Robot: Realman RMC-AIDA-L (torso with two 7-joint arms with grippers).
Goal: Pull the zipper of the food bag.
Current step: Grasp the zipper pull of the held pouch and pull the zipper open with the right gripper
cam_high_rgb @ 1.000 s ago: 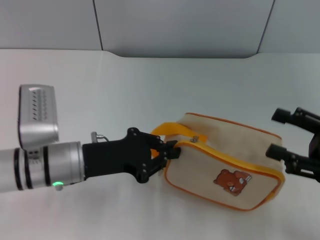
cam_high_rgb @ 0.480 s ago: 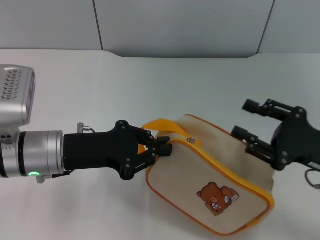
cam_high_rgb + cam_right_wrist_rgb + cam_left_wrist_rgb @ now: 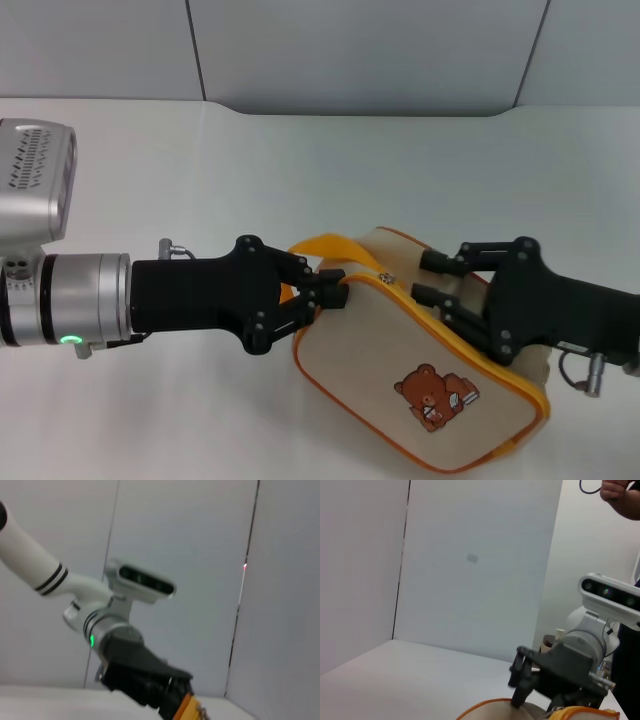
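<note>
The food bag [image 3: 420, 390] looks soft and light, so it must be held still. Its end by the orange strap [image 3: 325, 250] is pinched by the left gripper [image 3: 328, 293]. The right gripper [image 3: 432, 277] is moving in with jaws half open near the small silver pull of the zipper [image 3: 384, 278], the best spot to grab.

Robot test bench / lab setup. Plain white surface [image 3: 300, 170], grey panel walls [image 3: 360, 50] w/ vertical seams partly boxing it in. No home or shop furnishings. Left wrist view: person's hand [image 3: 622, 497] holding cable at upper corner, cluttered bench items behind arm, too small to ID.
</note>
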